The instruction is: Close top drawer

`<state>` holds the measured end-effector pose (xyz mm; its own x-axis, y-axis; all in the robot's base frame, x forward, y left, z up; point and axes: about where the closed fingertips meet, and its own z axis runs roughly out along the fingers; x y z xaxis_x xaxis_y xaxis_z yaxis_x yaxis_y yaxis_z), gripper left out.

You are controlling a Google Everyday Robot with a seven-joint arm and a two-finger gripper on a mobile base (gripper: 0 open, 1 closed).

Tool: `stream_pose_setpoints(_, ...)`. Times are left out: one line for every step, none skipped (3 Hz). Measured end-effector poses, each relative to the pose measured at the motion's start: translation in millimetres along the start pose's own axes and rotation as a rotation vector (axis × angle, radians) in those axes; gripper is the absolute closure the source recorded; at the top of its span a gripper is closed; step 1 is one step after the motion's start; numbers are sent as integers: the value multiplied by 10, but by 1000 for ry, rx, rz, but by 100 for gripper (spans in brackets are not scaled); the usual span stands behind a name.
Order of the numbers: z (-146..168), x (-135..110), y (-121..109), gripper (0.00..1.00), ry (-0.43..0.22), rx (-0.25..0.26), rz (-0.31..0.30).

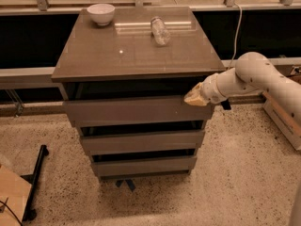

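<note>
The top drawer (131, 111) has a flat grey-brown front and sits under the cabinet top, with a wide dark gap showing above its front. My gripper (194, 98) comes in from the right on a white arm and rests against the upper right end of that drawer front. Two shorter-fronted drawers, the middle one (141, 141) and the bottom one (143, 165), lie below it.
On the cabinet top (103, 55) stand a white bowl (100, 13) at the back left and a clear bottle (160, 30) lying on its side at the back. A black stand base (35, 182) and a cardboard piece (10, 194) are on the floor at the left. A cardboard box (282, 121) is at the right.
</note>
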<state>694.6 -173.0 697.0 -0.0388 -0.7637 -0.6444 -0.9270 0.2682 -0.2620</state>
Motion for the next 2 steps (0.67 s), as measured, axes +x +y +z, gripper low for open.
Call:
stream_pose_setpoints(41,-9,17,3,-2,-7,-1)
stream_pose_setpoints(34,-9,46,0,-2,-8,-1)
